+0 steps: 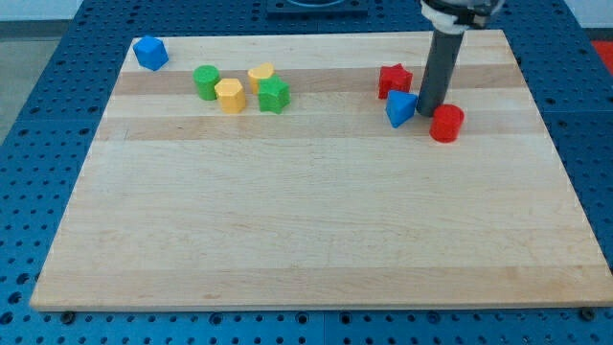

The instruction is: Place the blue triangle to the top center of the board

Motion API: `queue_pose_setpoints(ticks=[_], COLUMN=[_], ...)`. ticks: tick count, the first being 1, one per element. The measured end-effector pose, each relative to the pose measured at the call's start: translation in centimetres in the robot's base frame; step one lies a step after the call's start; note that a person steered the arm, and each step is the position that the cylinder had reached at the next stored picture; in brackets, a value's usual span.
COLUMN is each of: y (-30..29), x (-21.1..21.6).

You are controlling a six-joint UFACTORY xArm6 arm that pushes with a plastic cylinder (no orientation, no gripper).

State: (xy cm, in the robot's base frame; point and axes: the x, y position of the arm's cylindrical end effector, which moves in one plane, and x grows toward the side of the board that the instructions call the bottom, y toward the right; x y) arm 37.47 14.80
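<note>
The blue triangle (400,108) lies on the wooden board (316,220) at the upper right, just below a red star-shaped block (394,80). My tip (426,113) stands right beside the triangle, on its right side, touching or nearly touching it. A red cylinder (446,124) sits just to the right of my tip. The rod rises from the tip toward the view's top.
At the upper left are a green cylinder (206,81), a yellow hexagon-like block (230,95), a yellow block (261,77) and a green star-shaped block (274,95). A blue block (150,53) sits at the top left corner.
</note>
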Motion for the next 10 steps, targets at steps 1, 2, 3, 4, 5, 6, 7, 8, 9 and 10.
queue_pose_setpoints(ticks=[1, 2, 3, 4, 5, 6, 7, 8, 9, 10], y=[-1.1, -3.2, -6.2, -6.8, -5.6, -6.4, -9.4, -11.6, -13.5, -14.9], x=[1.4, 0.9, -0.2, -1.7, -3.4, -5.5, -5.5, -5.5, -6.2, -7.7])
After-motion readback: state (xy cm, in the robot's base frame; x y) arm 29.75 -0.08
